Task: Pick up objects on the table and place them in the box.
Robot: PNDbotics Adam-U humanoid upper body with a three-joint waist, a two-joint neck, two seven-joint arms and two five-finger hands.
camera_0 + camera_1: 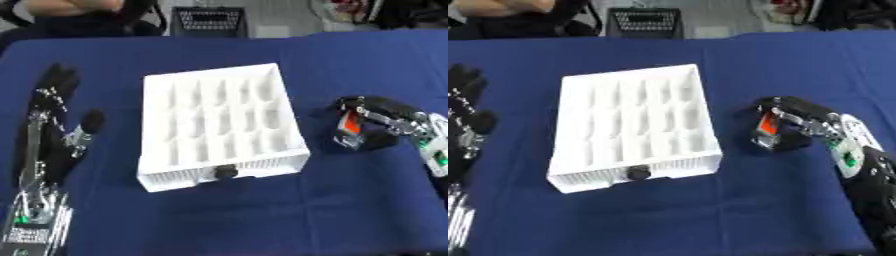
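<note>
Box (223,130), white, gridded into compartments, sits mid-bench on blue cloth, with a small black knob (227,172) on its near wall. Compartments look unfilled as far as can be made out. Right of the box, apart from it, the right hand (791,129) is curled round a small object (769,125); only an orange-red patch and a pale edge show between the fingers, resting on the bench (262,220). Left hand (54,125) lies relaxed along the left side, fingers straight and pointing away, holding nothing. Left eye view shows that whole hand and its forearm; right eye view crops it at the frame edge but shows more of the right forearm.
</note>
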